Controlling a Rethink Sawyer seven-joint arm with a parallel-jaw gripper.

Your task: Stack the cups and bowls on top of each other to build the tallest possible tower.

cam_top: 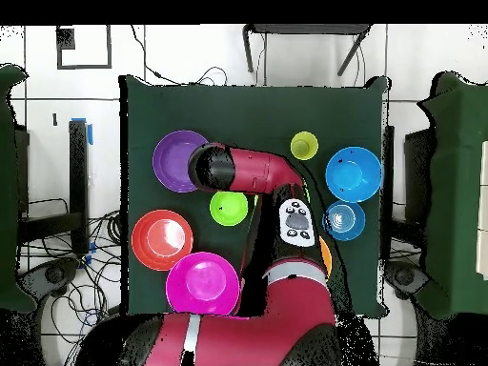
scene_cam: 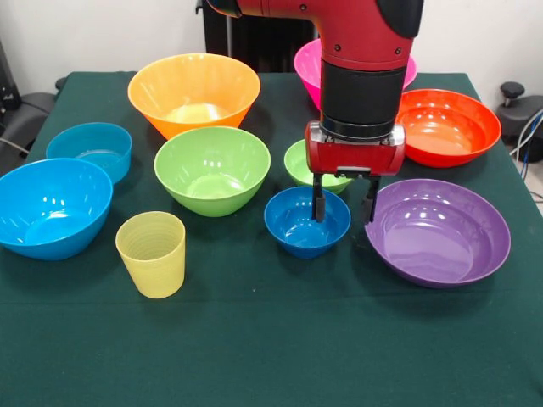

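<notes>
My gripper [scene_cam: 344,203] is open and hangs low over the right rim of a small dark blue bowl [scene_cam: 297,225]. One finger [scene_cam: 319,199] is inside the bowl and the other is outside it, beside the purple bowl [scene_cam: 437,233]. The yellow tumbler [scene_cam: 153,253] stands upright at the front left and also shows in the overhead view [cam_top: 304,145]. A large lime-green bowl [scene_cam: 212,168], an orange bowl [scene_cam: 193,91], a red-orange bowl [scene_cam: 445,125], a pink bowl [scene_cam: 307,68] and a large blue bowl [scene_cam: 51,206] stand apart on the cloth. Nothing is stacked.
A small lime-green bowl [scene_cam: 299,165] sits just behind the gripper, partly hidden. A low light-blue bowl [scene_cam: 89,148] stands at the left. In the overhead view the arm [cam_top: 243,172] covers the dark blue and large green bowls. The green tablecloth [scene_cam: 271,339] is bare in front.
</notes>
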